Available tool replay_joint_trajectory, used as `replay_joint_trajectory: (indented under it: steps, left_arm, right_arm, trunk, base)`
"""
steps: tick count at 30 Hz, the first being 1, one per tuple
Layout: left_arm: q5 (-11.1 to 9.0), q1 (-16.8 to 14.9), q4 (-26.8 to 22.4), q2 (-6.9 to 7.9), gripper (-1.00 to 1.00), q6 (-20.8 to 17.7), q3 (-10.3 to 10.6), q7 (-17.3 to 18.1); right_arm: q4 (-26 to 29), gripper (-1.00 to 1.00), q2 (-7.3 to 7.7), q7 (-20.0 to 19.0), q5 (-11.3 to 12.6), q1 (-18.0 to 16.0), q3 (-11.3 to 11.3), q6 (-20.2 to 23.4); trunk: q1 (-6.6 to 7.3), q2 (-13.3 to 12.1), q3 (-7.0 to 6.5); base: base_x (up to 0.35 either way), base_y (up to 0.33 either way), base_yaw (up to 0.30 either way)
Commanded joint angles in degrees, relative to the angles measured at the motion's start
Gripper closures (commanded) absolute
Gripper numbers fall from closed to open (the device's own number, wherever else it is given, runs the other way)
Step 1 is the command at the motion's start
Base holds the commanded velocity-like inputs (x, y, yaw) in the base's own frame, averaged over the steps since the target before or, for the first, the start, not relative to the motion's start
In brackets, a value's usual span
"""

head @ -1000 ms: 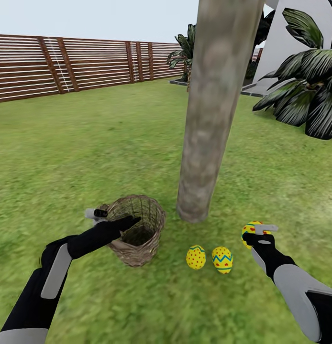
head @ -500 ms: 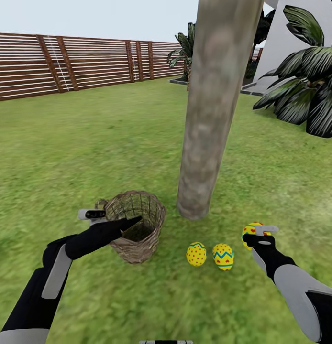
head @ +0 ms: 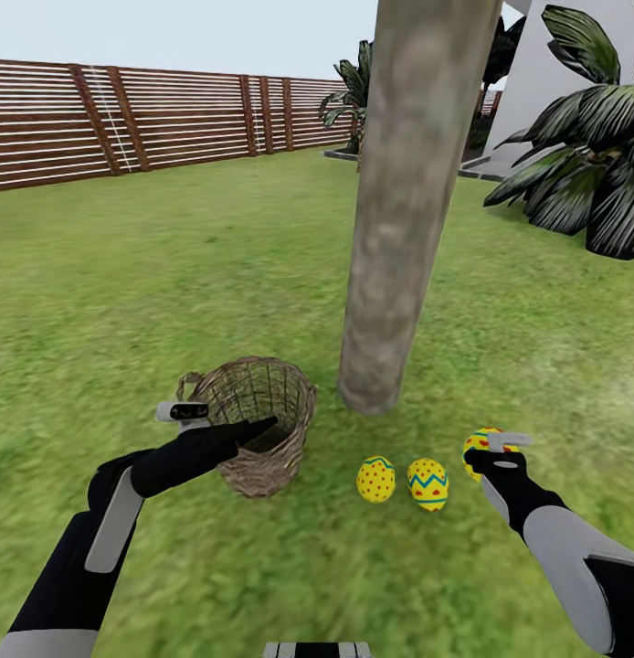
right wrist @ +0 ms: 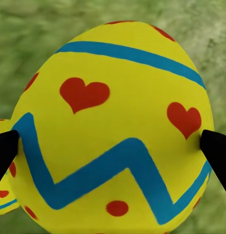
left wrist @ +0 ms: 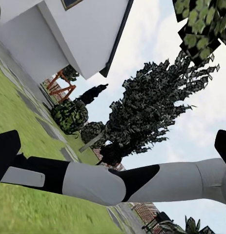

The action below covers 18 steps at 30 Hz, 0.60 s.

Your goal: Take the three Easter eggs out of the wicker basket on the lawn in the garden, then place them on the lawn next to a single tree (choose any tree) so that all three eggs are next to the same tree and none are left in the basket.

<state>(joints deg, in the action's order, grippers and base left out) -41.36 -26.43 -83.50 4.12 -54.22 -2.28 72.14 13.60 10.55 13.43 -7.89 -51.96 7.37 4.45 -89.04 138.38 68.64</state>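
The wicker basket (head: 262, 429) stands on the lawn (head: 171, 274) just left of the tree (head: 395, 228); no egg shows inside it. Two Easter eggs (head: 375, 480) (head: 427, 483) lie side by side on the grass in front of the trunk. My right gripper (head: 492, 448) (right wrist: 113, 146) is shut on the third Easter egg (head: 480, 442) (right wrist: 117, 126), low over the grass to their right. My left gripper (head: 221, 420) is open at the basket's near left rim, pointing right across the near side of its opening, nothing between the fingers.
A brown slat fence (head: 125, 119) runs along the far side of the garden. Palm fronds (head: 591, 174) and a white house wall (head: 554, 82) stand at the right. Open grass stretches left of and beyond the basket.
The whole view has shifted a little. The basket now looks more upright beside my left gripper. My right gripper still holds its egg in the same spot.
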Motion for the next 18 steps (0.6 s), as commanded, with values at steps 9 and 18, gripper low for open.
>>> replay_joint_trajectory:
  steps: [9, 18]
  left_arm:
    - [-0.2, 0.0, 0.0, 0.01, -1.00, -0.5, 0.1, 0.0]
    - [-0.2, 0.0, 0.0, 0.01, -1.00, -0.5, 0.1, 0.1]
  right_arm:
    - [-0.6, 1.00, -0.02, 0.4, -0.4, -2.2, 0.4, 5.9]
    - [-6.1, 1.00, -0.04, 0.5, -0.4, -8.3, 0.4, 6.9]
  trunk:
    - [-1.97, 3.6, 1.66]
    - [-2.79, 4.9, 3.53]
  base:
    - [0.000, 0.000, 0.000]
    - [0.000, 0.000, 0.000]
